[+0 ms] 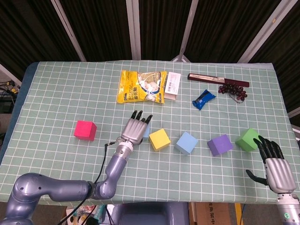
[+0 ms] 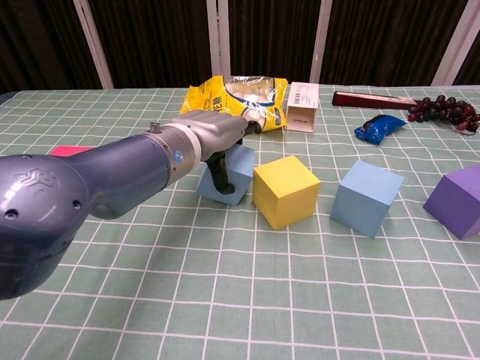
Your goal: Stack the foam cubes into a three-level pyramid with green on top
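My left hand lies over a light blue cube, fingers across its top and thumb down its near face, pushing it. That cube touches the left side of the yellow cube. To the right stand a second blue cube, a purple cube and a green cube. A red cube sits apart at the left. My right hand hovers open near the front right corner, just beside the green cube, holding nothing.
At the back lie a yellow snack bag, a white box, a blue packet, a dark bar and grapes. The checked tablecloth ends close to my right hand.
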You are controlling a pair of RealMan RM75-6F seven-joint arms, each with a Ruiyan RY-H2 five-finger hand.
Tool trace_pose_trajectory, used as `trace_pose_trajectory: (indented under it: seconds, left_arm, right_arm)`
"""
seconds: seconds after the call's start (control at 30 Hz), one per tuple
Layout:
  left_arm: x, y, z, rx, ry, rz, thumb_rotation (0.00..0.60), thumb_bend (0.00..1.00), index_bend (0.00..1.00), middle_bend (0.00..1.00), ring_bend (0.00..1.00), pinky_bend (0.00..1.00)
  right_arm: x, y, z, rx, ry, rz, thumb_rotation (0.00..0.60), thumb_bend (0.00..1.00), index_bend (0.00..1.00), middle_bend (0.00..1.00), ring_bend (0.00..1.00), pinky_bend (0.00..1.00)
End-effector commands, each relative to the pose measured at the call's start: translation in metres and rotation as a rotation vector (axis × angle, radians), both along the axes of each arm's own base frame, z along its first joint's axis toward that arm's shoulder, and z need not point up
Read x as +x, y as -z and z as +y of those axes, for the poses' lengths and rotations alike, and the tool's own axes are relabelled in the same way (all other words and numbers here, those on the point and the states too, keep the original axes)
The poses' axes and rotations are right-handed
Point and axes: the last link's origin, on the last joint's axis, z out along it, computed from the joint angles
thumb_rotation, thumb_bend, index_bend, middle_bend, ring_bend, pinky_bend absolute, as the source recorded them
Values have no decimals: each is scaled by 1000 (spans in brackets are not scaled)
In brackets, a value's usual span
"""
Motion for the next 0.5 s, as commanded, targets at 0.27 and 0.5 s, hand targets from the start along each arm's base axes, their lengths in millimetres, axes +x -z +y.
trace_pose_trajectory:
  seconds: [0.27, 0.5]
  left_arm:
    - [6, -2, 5, 28, 10, -23, 600, 362, 0, 310, 0, 0]
    - [4, -4, 8, 41, 14, -25, 600, 362, 0, 311, 0, 0]
  right_arm:
    - [0, -1, 0, -3, -1, 0, 600, 222, 0, 0, 0, 24]
    - [0, -1, 0, -4, -2, -1, 600, 222, 0, 0, 0, 24]
